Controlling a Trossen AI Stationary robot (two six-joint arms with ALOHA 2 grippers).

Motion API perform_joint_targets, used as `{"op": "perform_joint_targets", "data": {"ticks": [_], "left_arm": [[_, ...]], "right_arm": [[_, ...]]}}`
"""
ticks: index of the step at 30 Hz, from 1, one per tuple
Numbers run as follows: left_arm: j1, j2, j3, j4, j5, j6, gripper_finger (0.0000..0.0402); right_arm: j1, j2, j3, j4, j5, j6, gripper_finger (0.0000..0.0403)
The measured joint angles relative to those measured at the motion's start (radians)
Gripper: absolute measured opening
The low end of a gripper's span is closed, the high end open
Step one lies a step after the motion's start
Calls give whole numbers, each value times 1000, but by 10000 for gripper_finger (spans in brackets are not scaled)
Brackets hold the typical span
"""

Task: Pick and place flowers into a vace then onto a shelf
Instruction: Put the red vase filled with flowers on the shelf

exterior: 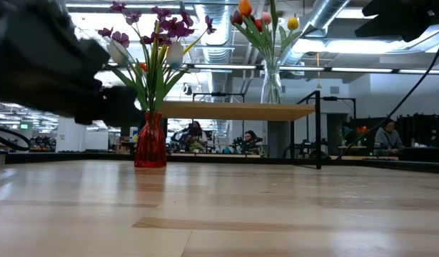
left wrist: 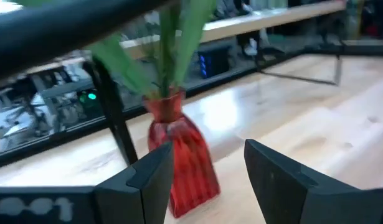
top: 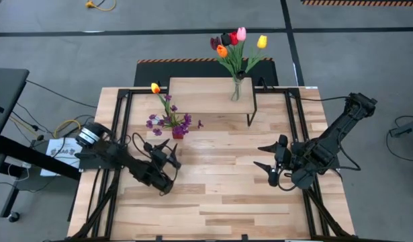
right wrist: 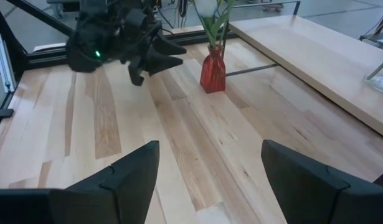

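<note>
Red vase [top: 178, 133] just beyond left gripper [top: 167, 153]

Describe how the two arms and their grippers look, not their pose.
Both arms are dark, jointed, with black cables looping along them. The left gripper and right gripper each have two black, wedge-shaped fingers. The left arm has a silver-grey cylindrical joint and a small green indicator light.

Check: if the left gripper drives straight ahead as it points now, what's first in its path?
Most likely the red vase. In its wrist view the vase sits just ahead of the left gripper, slightly off-centre toward one of its open fingers. Depth is unclear.
</note>
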Motion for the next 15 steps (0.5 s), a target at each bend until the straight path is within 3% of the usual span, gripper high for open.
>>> {"op": "perform_joint_targets", "data": {"ticks": [5, 10, 13, 15], "left_arm": [[-68, -174, -4, -146, 53, 122, 187], [-159, -400, -116, -269, 36, 25, 187], [-221, -489, -225, -161, 25, -2, 187], [-255, -515, -265, 6, 42, 123, 186]], "right_arm": [[0, 0, 0, 0, 0, 1, 276], [0, 0, 0, 1, 0, 1, 276], [0, 0, 0, 1, 0, 2, 276], [-3, 0, 0, 5, 0, 2, 276]]}}
